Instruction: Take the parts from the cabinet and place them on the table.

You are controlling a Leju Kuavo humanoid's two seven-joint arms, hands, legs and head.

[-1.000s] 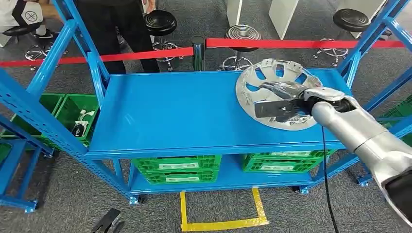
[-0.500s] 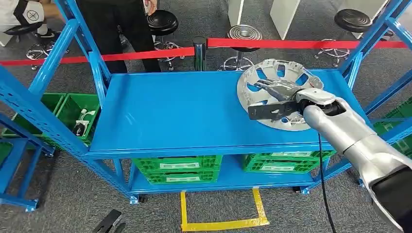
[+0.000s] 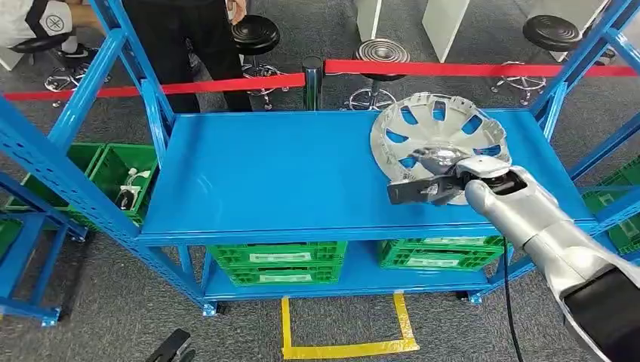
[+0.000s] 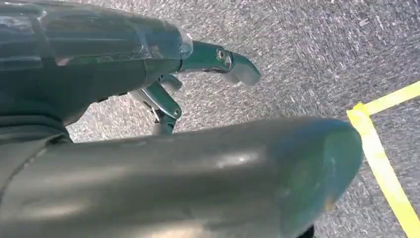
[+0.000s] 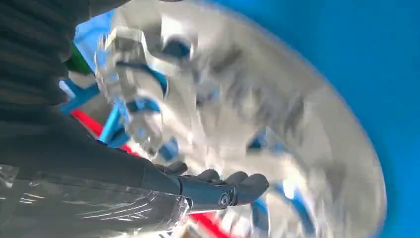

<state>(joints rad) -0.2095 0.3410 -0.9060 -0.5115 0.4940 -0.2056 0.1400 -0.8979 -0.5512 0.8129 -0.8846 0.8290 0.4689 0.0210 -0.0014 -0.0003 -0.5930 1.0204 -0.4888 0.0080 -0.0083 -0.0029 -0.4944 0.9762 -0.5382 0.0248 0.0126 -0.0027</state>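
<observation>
The silver wheel cover point(image 3: 439, 141) lay on the right end of the blue shelf point(image 3: 287, 173), tilted a little with its far rim toward the red barrier tape point(image 3: 189, 87). Compared with a second earlier, the right hand point(image 3: 432, 183) had drawn back from the middle of the cover toward its near rim, and the whole view had shifted slightly, so the head camera had moved as well. The hand sat over the cover's near edge, thumb pointing toward the shelf's centre. In the right wrist view the dark fingers point(image 5: 237, 186) were extended nearly straight over the blurred cover, but whether they pinched the rim or only rested on it could not be told. The left hand point(image 4: 198, 74) hung low over the grey carpet beside the yellow floor tape point(image 4: 381, 158), its fingers loosely apart and holding nothing. Judging by this, the part had not yet left the cabinet; the retreat to the rim looked like a search for a firmer hold before lifting.
</observation>
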